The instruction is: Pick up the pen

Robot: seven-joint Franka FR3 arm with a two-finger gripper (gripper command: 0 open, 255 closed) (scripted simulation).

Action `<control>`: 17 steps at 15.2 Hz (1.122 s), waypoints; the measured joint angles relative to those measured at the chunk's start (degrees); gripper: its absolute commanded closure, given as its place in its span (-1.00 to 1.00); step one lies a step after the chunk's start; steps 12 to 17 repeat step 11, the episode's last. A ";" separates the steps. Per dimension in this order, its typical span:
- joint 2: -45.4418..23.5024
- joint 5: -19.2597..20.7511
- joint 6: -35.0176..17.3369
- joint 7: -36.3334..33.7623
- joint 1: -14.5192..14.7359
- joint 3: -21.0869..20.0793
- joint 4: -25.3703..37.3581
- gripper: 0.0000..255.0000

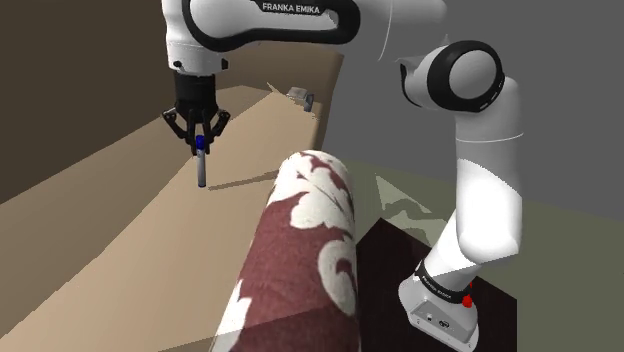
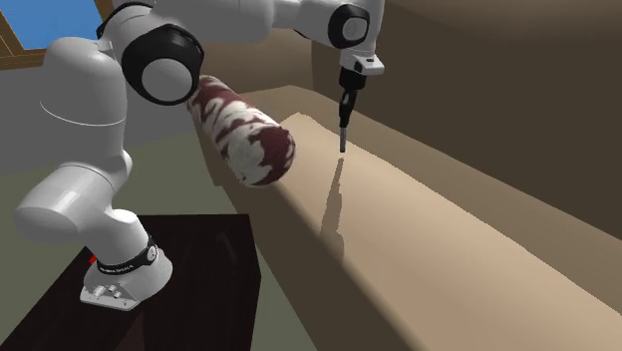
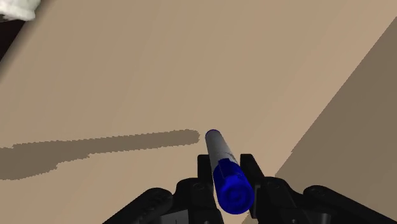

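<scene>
My black gripper (image 1: 201,140) is shut on the pen (image 1: 202,168), a grey barrel with a blue cap. The pen hangs upright below the fingers, just above the tan sofa seat (image 1: 150,230), and casts a thin shadow on it. In the second exterior view the gripper (image 2: 345,113) holds the pen (image 2: 344,135) with its tip pointing down over the seat. The wrist view looks along the pen (image 3: 224,170), its blue cap end clasped between the two fingers (image 3: 201,167), grey barrel pointing away toward the cushion.
A cylindrical bolster (image 1: 305,250) with a maroon and white floral pattern lies along the sofa seat's front edge, close to the stand side. A small grey object (image 1: 303,98) rests far back on the seat. The sofa backrest (image 2: 498,90) rises behind the gripper.
</scene>
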State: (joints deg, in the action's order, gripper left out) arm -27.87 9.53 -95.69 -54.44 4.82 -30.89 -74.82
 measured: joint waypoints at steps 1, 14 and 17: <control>0.12 -0.05 0.69 -0.05 0.10 -0.06 0.58 1.00; -1.54 0.61 9.24 -0.29 2.16 -0.07 10.92 1.00; -1.54 0.61 9.24 -0.29 2.16 -0.07 10.92 1.00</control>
